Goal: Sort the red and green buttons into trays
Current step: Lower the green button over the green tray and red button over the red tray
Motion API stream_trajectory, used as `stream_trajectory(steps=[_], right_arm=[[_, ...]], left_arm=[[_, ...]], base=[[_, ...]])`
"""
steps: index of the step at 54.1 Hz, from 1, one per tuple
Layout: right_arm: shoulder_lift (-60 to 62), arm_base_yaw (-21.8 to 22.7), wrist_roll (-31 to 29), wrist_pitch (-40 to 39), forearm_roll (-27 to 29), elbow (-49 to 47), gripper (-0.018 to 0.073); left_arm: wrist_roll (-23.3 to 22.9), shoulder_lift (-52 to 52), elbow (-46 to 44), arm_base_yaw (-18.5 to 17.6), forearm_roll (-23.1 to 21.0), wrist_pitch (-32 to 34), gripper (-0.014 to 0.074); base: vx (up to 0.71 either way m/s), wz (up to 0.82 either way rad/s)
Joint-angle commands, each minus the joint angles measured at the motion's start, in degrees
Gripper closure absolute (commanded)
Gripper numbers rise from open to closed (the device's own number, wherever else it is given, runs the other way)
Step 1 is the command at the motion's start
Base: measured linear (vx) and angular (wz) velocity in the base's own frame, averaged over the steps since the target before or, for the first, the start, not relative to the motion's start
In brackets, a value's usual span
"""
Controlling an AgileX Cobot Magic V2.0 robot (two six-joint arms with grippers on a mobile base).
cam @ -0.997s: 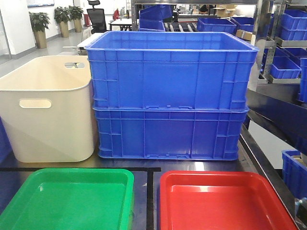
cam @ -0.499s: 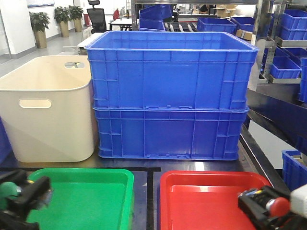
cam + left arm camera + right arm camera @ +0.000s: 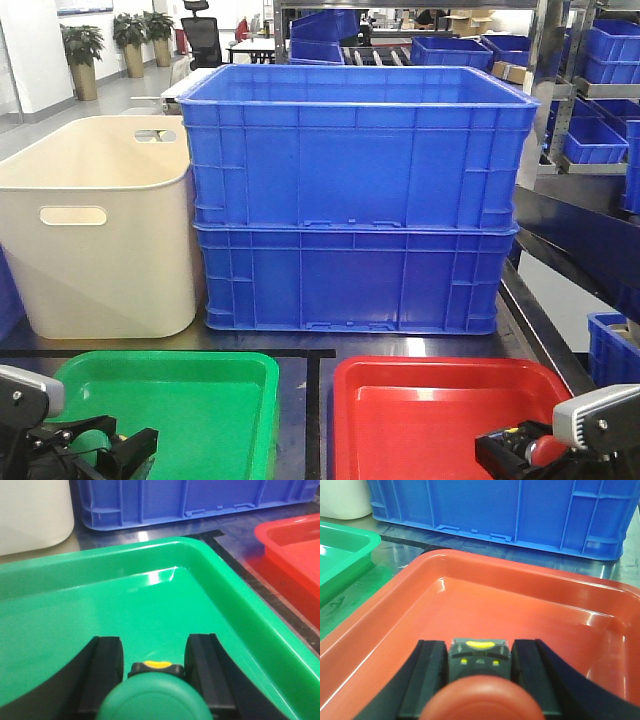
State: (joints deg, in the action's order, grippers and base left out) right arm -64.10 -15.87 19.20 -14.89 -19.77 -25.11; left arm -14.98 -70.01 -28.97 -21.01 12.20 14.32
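I've got the left gripper (image 3: pixel 156 680) clamped on a green round-capped plastic push button (image 3: pixel 155 697), right gripper (image 3: pixel 479 672) clamped on a red one (image 3: pixel 482 697). Both look light, rigid, w/ slick domed caps, so I'd grip the squarish body, not the cap. Below each pincer: glossy green tray (image 3: pixel 220 570), glossy red tray (image 3: pixel 445 560), both w/ nothing visible inside.
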Motion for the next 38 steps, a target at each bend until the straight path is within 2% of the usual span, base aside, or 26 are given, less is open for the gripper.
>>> stream_trajectory(steps=[1,8,15,29,38], right_arm=[[0.83,-0.04,-0.14,-5.29,0.50,-1.98,0.0089],[0.83,-0.04,-0.14,-5.29,0.50,-1.98,-0.0050],[0.83,-0.04,-0.14,-5.55,0.50,-1.98,-0.0085],[7.87,-0.04,-0.14,-5.07,0.50,-1.98,-0.0019],[19.88,-0.04,0.20,4.07,0.50,-1.98,0.0005]], left_arm=[[-0.38,1.12,-1.92,-0.50,-0.35,5.13,0.0179],[-0.38,1.12,-1.92,-0.50,-0.35,5.13,-0.0028],[-0.38,1.17,-1.92,-0.50,-0.35,5.26,-0.0138],[-0.38,9.81,-1.92,-0.50,-0.35,5.92,-0.0100],[-0.38,20.47,-1.92,-0.50,-0.41,1.00,-0.0029]], base=[[0.00,0.00],[0.00,0.00],[0.00,0.00],[0.00,0.00],[0.00,0.00]])
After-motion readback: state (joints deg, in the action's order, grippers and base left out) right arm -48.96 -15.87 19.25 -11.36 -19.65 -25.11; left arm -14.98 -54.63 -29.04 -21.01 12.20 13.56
